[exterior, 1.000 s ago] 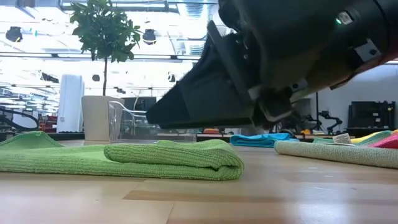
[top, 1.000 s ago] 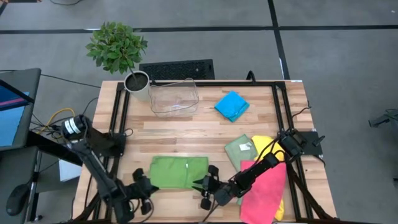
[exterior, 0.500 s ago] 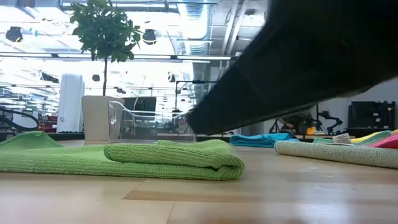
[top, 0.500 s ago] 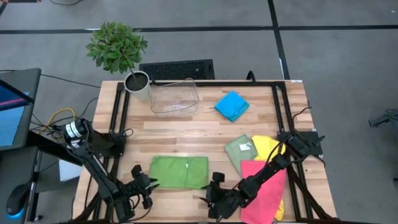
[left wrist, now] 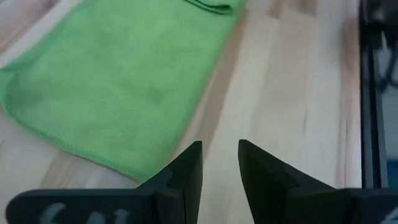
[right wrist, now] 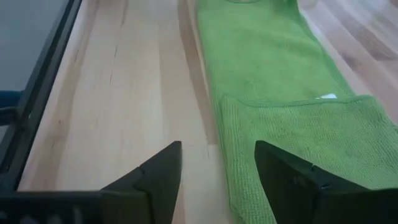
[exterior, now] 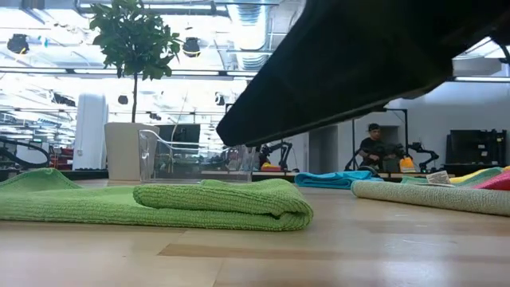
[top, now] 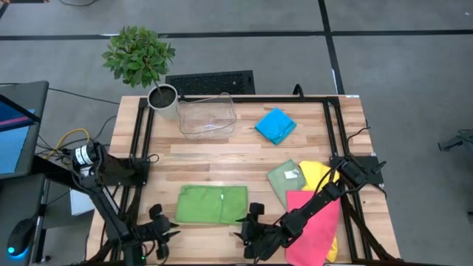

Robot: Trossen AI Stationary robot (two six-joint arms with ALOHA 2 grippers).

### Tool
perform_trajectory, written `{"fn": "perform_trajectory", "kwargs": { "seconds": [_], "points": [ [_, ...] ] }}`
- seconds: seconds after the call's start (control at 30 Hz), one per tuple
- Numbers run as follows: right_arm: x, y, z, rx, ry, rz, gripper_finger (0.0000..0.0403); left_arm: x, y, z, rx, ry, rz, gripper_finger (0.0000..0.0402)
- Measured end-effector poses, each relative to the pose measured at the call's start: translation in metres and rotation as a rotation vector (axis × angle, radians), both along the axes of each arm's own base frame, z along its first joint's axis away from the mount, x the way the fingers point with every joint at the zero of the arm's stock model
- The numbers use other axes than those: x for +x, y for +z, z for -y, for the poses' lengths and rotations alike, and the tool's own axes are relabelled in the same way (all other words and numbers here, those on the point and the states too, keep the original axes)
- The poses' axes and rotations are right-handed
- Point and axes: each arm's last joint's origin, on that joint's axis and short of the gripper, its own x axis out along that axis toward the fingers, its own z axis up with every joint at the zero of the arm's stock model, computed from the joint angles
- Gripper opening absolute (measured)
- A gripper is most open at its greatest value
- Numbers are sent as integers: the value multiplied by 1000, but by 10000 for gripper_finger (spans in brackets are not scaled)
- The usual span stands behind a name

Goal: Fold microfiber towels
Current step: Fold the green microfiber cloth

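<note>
Bright green towel [top: 213, 204] lying near the near edge of the bench [top: 222, 159], folded over on itself: the low view shows a doubled layer along its right part, and the right wrist view shows the upper flap ending in a straight edge across the lower layer, with a small white tag beside that edge. This flat, squared lie suggests a fold just laid down and the cloth left to settle. Left gripper [top: 157, 235] sits off the towel's near left corner, over bare wood; in its wrist view its jaws stand a narrow gap apart, with nothing between them, the towel's corner just beyond and untouched. Right gripper [top: 249, 227] sits off the towel's near right corner; its jaws stand wide apart and empty, wood showing between them and the folded edge just ahead. Both grippers flank the cloth's near side, which would suit either a further fold or a release. The remaining towels wait well apart: a blue one [top: 276, 125] at the far right, and sage [top: 285, 178], yellow [top: 315, 173] and pink [top: 314, 225] ones overlapped at the right, the pink partly under the right arm. A clear bin [top: 206, 115] and a potted plant [top: 140, 58] stand at the far left.
</note>
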Motion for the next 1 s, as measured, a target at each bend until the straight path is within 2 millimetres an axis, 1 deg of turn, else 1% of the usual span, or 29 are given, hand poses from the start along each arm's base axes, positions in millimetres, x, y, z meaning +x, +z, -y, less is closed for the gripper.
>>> {"fn": "perform_trajectory", "kwargs": {
  "seconds": [0.13, 0.23, 0.4, 0.7, 0.83, 1.0],
  "points": [
    [3, 0, 5, 3, -14, 1, 227, -3, -5, -9, 139, -53, -25, 95],
    [4, 0, 5, 19, -28, 3, 226, -3, -9, -14, 195, -83, -31, 98],
    [3, 0, 4, 36, -32, 4, 226, -3, -21, -14, 162, -165, -57, 101],
    [4, 0, 5, 38, -37, 4, 226, -9, -34, -28, 190, -159, -83, 101],
    [4, 0, 5, 39, -37, 4, 226, -8, -36, -29, 177, -180, -138, 101],
    [4, 0, 6, 39, -39, 4, 226, -3, -36, -31, 189, -188, -172, 92]
  ]
}}
